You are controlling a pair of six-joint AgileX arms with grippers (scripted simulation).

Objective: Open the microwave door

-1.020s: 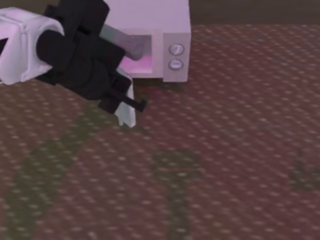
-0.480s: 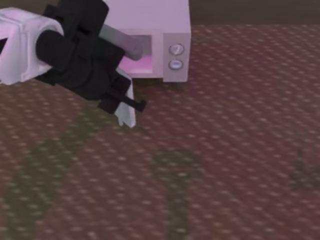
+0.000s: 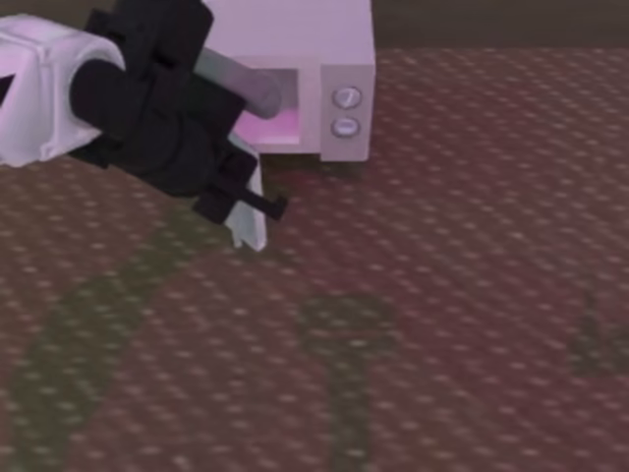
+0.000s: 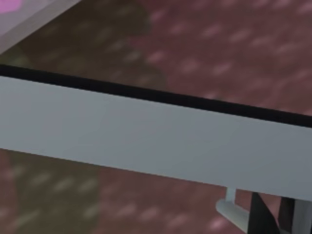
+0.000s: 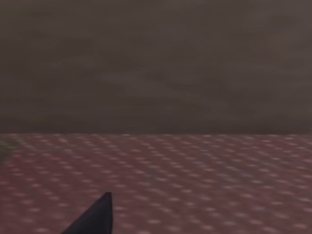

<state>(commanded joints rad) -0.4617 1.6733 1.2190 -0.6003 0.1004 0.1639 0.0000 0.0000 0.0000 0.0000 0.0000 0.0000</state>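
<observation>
The pale microwave [image 3: 295, 39] stands at the table's far edge, left of centre, its two silver knobs [image 3: 346, 111] facing me. The microwave door [image 3: 252, 214] is swung out towards me, and the pink-lit cavity [image 3: 270, 128] shows behind it. My left gripper [image 3: 257, 205] is at the door's free edge, shut on its thin handle. In the left wrist view the door [image 4: 156, 141] crosses the frame as a grey-white band. The handle [image 4: 229, 212] runs into the dark left gripper [image 4: 273, 217]. My right gripper [image 5: 97, 219] is parked out of the top view, over bare table.
The reddish patterned table [image 3: 442, 295] stretches to the right of the microwave and towards me. My left arm's black and white wrist [image 3: 59, 93] covers the microwave's left side. A dark wall [image 5: 156, 63] rises behind the table.
</observation>
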